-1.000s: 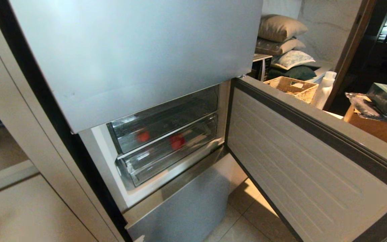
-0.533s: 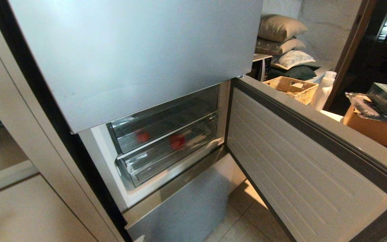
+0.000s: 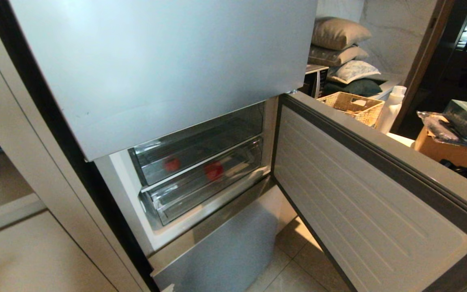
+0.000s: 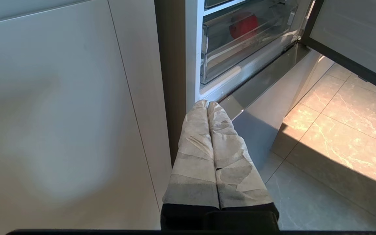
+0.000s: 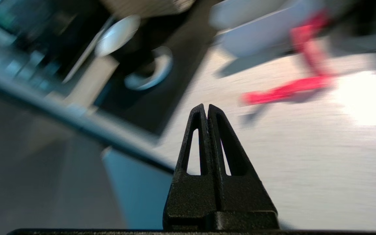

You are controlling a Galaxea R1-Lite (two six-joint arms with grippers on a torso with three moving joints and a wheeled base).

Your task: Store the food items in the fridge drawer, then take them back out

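Drawer (image 3: 201, 190) is the wide shallow clear-plastic bin low in the fridge opening, ribbed bottom, tall see-through front wall, pushed in under a second clear compartment (image 3: 193, 146) with a pale strip along its lower edge. A small round glossy red fruit (image 3: 213, 170) shows through the drawer's front wall, a bit right of the middle. A second reddish blob (image 3: 172, 164) shows in the compartment above; can't tell if it's real or a reflection. The fridge door (image 3: 363, 202) hangs open to the right, its inner liner matte with long moulded ridges, dark rubbery seal around the edge.

Left gripper (image 4: 207, 104) has its fingers wrapped in crinkled, papery tape, pressed flat together, holding nothing, low by the fridge's bottom corner above the marbled floor tiles (image 4: 341, 130). Right gripper (image 5: 206, 107) is bare black plastic, triangular slotted fingers also closed tight and empty; its surroundings are smeared with blur.
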